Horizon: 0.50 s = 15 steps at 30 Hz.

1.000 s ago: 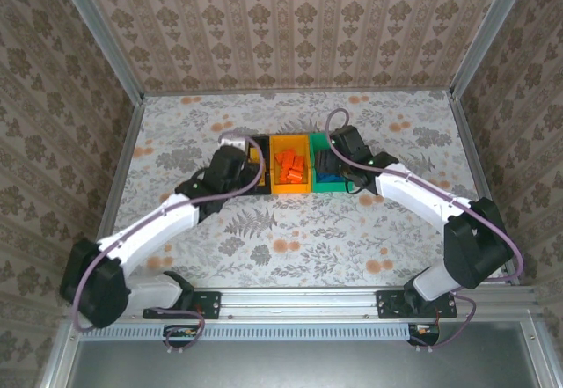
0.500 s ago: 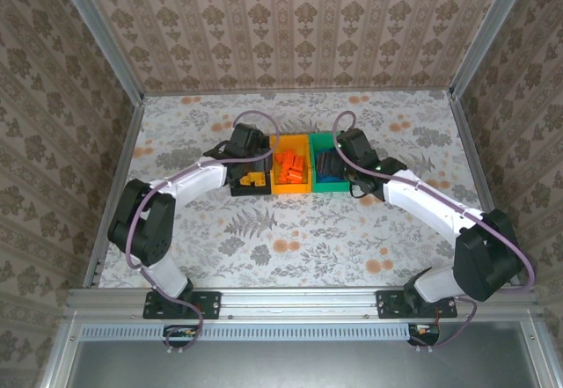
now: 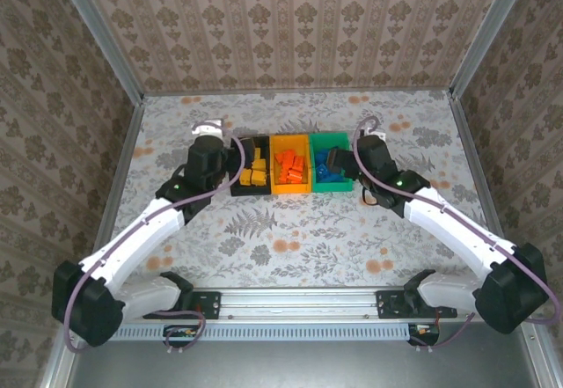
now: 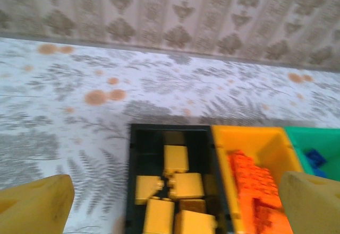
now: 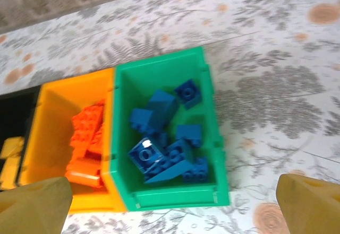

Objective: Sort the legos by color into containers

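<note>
Looks done imo: yellow legos [image 4: 175,159] in black bin [image 4: 130,181], orange legos [image 5: 87,138] in orange bin [image 5: 53,112], blue legos [image 5: 159,106] in green bin [image 5: 159,67], all mid-frame in top view. No strays on table [image 3: 290,247] afaict. L gripper [image 4: 172,205] and R gripper [image 5: 172,199] both spread wide, holding nothing.

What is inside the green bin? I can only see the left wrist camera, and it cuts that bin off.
Observer: In the right wrist view, the green bin holds blue bricks in a loose pile, no other color.
Operator: Where is the other gripper?
Observer: From above, the right gripper hangs open beside that bin's right side, holding nothing.
</note>
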Tool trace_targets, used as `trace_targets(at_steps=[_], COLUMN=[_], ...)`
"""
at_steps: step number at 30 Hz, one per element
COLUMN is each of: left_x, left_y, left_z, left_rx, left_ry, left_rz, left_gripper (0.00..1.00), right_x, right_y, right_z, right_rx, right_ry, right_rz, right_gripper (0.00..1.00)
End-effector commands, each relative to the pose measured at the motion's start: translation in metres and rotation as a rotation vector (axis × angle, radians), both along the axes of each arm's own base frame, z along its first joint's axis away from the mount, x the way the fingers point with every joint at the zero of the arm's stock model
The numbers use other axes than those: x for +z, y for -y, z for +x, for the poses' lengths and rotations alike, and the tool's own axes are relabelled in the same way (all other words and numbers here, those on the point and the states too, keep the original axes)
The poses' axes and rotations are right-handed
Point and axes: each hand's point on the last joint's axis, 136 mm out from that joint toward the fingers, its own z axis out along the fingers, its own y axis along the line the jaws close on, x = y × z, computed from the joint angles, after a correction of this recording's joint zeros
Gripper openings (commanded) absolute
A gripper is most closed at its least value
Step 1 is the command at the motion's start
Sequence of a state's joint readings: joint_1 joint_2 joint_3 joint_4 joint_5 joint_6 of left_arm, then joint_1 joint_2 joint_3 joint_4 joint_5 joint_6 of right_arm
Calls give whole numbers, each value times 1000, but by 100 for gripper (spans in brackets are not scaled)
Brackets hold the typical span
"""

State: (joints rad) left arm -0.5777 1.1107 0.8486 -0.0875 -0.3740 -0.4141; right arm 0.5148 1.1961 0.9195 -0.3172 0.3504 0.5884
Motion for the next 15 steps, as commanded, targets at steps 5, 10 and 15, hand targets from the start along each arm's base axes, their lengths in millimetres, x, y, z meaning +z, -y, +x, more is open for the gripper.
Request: trace_targets(at_steps=[5, 10, 15], left_x=[-14, -42, -102], left_y=[-111, -172, -187], left_z=[20, 35, 50], left_rx=[328, 410, 364], left_ry=[23, -17, -157], left_rz=[79, 256, 368], left_gripper=[100, 100, 100], right_x=[-3, -8, -10], right_y=[43, 48, 52], right_z=[-9, -5, -3], right_rx=[-202, -206, -216], right_ry=[81, 69, 71], right_rz=[-56, -93, -98], right_gripper=[100, 100, 100])
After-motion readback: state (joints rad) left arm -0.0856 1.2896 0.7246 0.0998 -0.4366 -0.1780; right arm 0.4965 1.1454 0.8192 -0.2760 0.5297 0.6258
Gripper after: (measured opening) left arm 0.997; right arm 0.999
